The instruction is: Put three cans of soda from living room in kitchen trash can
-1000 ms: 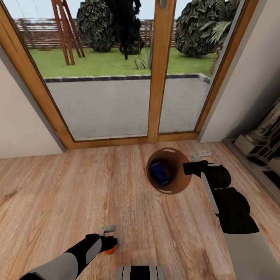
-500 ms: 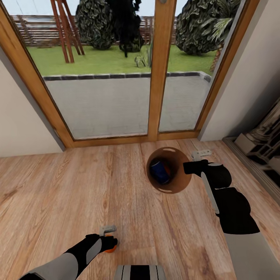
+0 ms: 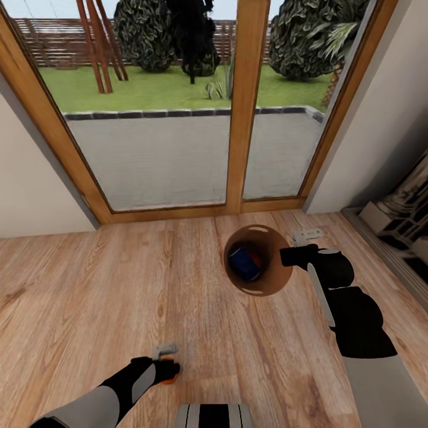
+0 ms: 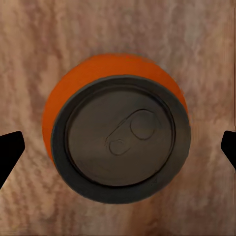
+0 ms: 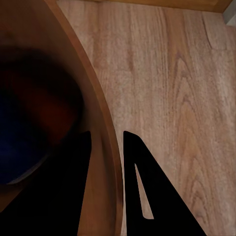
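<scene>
An orange can of soda [image 3: 169,378] stands upright on the wood floor, its grey top [image 4: 120,135] facing the left wrist camera. My left gripper [image 3: 167,370] hangs straight above it, open, with one fingertip [image 4: 10,150] on each side and clear of the can. The tash can [image 3: 270,284] sits on the floor near the glass door. Inside it lie a dark blue can [image 3: 244,263] and a sliver of an orange can [image 3: 257,260]. My right gripper [image 3: 287,257] is shut on its rim, one finger [image 5: 142,191] outside the coppery wall [image 5: 109,162] and the other inside.
A wood-framed glass door [image 3: 245,107] to a patio fills the back wall. White walls flank it. Shelving with pale objects [image 3: 401,220] stands at the right. Open plank floor [image 3: 89,297] lies to the left and centre.
My left gripper has sunk a little over the orange can, so less of the can shows in the head view. The right arm and the tash can have stayed put.
</scene>
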Available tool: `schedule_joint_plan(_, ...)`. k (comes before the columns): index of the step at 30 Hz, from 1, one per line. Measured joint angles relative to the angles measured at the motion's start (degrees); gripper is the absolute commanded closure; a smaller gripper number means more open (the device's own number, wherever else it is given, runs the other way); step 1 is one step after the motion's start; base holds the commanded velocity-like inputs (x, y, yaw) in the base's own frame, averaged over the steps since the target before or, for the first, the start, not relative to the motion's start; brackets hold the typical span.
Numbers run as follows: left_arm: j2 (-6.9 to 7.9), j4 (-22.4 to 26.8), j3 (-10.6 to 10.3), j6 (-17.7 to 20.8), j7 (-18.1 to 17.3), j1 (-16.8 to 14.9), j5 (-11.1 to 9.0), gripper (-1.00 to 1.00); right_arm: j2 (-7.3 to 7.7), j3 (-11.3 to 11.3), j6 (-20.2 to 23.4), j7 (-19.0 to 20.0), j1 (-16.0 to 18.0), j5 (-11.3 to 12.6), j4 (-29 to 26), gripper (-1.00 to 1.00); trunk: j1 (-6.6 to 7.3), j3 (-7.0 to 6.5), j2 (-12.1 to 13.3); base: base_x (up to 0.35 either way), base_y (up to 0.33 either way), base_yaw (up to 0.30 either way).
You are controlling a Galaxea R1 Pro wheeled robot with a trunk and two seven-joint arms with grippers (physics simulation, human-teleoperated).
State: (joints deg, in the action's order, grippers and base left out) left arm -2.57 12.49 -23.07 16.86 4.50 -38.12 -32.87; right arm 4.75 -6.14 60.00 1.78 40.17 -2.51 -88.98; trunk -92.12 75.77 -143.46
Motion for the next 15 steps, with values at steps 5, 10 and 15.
schedule_joint_plan(5,-0.03,1.6,-0.1,0.1,0.1,-0.1,0.0,-1.00,0.00,0.0,0.0,0.0,0.0,-0.1,0.0,1.00,0.00,0.00,0.0,0.000,0.000,0.000)
schedule_joint_plan(10,0.00,2.4,-0.2,0.1,0.1,-0.1,0.0,-1.00,0.01,0.0,0.0,0.0,0.0,-0.1,0.0,1.00,0.00,0.00,0.0,0.000,0.000,0.000)
schedule_joint_plan(15,0.01,2.7,-0.2,0.1,0.1,-0.1,0.0,-1.00,0.02,-0.7,0.0,0.0,0.0,-0.1,0.0,1.00,0.00,0.00,0.0,0.000,0.000,0.000)
